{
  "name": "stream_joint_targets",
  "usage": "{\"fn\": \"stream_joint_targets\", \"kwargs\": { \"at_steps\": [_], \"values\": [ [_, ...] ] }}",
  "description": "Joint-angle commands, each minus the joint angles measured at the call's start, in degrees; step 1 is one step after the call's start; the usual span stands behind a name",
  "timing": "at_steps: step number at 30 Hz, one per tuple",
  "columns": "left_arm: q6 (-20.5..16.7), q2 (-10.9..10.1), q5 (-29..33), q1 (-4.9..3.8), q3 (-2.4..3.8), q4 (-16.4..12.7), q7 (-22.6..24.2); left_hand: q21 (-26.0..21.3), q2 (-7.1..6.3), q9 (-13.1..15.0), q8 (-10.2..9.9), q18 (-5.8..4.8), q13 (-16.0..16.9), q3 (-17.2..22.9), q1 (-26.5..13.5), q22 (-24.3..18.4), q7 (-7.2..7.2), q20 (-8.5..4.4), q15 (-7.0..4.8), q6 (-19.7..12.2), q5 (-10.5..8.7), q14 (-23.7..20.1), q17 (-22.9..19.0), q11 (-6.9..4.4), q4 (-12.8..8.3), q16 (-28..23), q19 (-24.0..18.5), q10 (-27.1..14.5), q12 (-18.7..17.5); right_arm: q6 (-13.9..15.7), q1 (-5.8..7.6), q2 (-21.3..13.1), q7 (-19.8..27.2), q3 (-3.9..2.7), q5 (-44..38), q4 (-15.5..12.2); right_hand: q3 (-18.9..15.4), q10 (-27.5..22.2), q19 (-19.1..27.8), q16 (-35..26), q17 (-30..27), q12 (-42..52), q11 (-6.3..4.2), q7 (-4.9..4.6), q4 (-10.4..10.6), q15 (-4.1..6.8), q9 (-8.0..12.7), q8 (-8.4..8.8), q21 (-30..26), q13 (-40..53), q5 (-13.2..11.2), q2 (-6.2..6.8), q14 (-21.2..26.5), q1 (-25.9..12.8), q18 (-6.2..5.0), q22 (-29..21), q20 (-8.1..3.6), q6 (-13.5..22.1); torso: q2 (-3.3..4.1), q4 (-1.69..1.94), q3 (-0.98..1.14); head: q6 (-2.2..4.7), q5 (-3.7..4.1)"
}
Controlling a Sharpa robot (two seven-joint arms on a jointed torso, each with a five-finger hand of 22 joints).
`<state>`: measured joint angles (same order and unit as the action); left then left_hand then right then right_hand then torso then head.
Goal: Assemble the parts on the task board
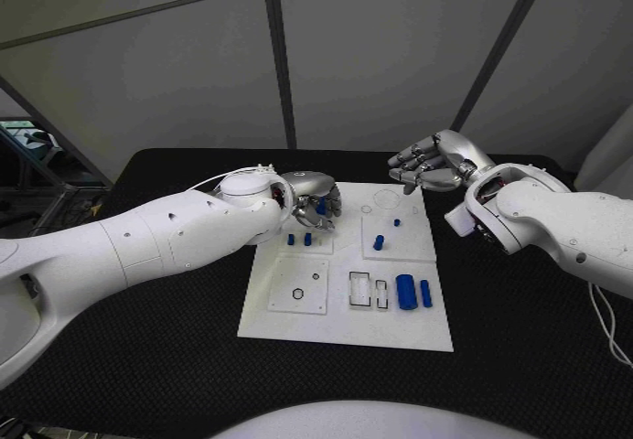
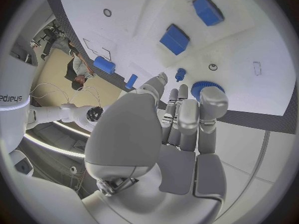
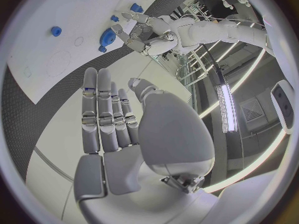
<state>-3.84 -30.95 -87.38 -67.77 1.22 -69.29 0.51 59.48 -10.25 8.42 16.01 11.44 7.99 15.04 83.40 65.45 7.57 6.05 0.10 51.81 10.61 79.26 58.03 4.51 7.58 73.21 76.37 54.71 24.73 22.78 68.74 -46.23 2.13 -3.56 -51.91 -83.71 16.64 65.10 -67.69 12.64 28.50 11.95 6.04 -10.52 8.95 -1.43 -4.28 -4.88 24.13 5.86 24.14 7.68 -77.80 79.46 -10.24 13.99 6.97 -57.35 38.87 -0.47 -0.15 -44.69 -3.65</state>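
Small blue parts [image 1: 405, 291] lie scattered on the white task board [image 1: 346, 320].

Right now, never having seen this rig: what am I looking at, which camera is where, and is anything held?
A two-armed robot with silver many-fingered hands works at a black table. The head view looks down from the robot's head; the two round pictures come from cameras at each wrist, behind that hand. On the table lies the white task board with small blue parts on it. The left hand is at the board's far left corner, over a round blue part; whether it grips it I cannot tell. The right hand hovers beyond the board's far edge, fingers apart, holding nothing.
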Motion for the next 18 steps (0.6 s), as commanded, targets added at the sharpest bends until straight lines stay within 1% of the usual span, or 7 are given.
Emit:
{"fn": "stream_joint_targets", "kwargs": {
  "at_steps": [1,4,8,12,18],
  "values": [
    [1.6,0.4,-1.4,-0.02,0.01,0.4,-1.4,0.2,0.63,-0.2,-0.5,-4.78,-0.2,0.9,0.1,0.1,0.25,-0.06,0.2,0.5,-0.16,0.2,-0.5,0.25,-0.3,0.3,0.2,0.5,-0.4,-0.1,0.09,0.1,0.4,-0.03,-0.1,-0.1,0.3,-0.1,-0.1,-0.2,-0.1,-0.4,0.24,-0.18,-0.1,-0.25,0.0,0.22,-0.3,-0.1,0.3,-0.07,0.0,0.0,-0.14,-0.1,0.21,0.2,0.0,0.01,0.02,-0.07,0.11],
    [2.0,0.8,-1.5,0.01,0.01,0.8,-2.0,0.6,1.17,-0.4,-0.6,-4.83,-0.4,1.8,0.9,0.5,0.53,0.05,0.34,1.0,-0.14,0.2,-0.5,0.4,-0.7,0.5,0.3,1.1,-0.5,-0.2,0.09,0.1,0.3,-0.03,-0.1,-0.1,0.3,-0.1,-0.1,-0.2,-0.1,-0.4,0.24,-0.18,-0.1,-0.25,0.0,0.22,-0.3,-0.1,0.3,-0.07,0.0,0.0,-0.14,-0.1,0.21,0.2,-0.02,0.04,0.01,-0.1,0.11],
    [2.8,1.0,-1.5,0.03,0.01,1.2,-2.5,1.1,1.52,-0.5,-0.4,-4.86,-0.5,2.7,1.4,1.0,0.5,0.07,0.27,2.0,-0.14,0.2,-0.6,0.24,-1.0,0.8,0.3,2.2,-0.3,-0.2,0.09,0.1,0.3,-0.03,-0.1,0.0,0.5,-0.1,-0.1,-0.3,-0.1,-0.4,0.25,-0.21,-0.2,-0.26,0.0,0.22,-0.4,-0.1,0.4,-0.12,0.0,0.1,-0.15,-0.1,0.21,0.2,-0.03,0.02,0.02,-0.25,0.07],
    [3.2,1.2,-1.5,0.04,0.01,1.5,-2.9,1.3,1.58,-0.6,-0.5,-4.89,-0.6,3.0,1.5,1.2,0.45,0.05,0.23,2.3,-0.14,0.2,-0.6,0.17,-1.2,0.9,0.3,2.5,-0.3,-0.2,0.09,0.1,0.3,-0.03,-0.1,0.0,0.5,-0.1,-0.1,-0.3,-0.1,-0.4,0.25,-0.21,-0.2,-0.26,0.0,0.22,-0.4,-0.1,0.4,-0.12,0.0,0.1,-0.15,-0.1,0.21,0.2,-0.07,-0.02,0.04,-0.27,0.05],
    [2.4,1.6,-1.5,0.04,0.01,2.4,-3.3,1.7,1.7,-0.8,-0.7,-4.94,-0.7,3.7,1.7,1.6,0.46,0.02,0.19,2.5,-0.12,0.2,-0.5,0.17,-1.4,1.1,0.4,2.6,-0.5,-0.2,0.09,0.1,0.3,-0.03,-0.1,0.0,0.5,-0.1,-0.1,-0.3,-0.1,-0.4,0.25,-0.21,-0.2,-0.26,0.0,0.22,-0.4,-0.1,0.4,-0.12,0.0,0.1,-0.15,-0.1,0.21,0.2,-0.06,0.0,0.02,-0.19,0.1]
  ]
}}
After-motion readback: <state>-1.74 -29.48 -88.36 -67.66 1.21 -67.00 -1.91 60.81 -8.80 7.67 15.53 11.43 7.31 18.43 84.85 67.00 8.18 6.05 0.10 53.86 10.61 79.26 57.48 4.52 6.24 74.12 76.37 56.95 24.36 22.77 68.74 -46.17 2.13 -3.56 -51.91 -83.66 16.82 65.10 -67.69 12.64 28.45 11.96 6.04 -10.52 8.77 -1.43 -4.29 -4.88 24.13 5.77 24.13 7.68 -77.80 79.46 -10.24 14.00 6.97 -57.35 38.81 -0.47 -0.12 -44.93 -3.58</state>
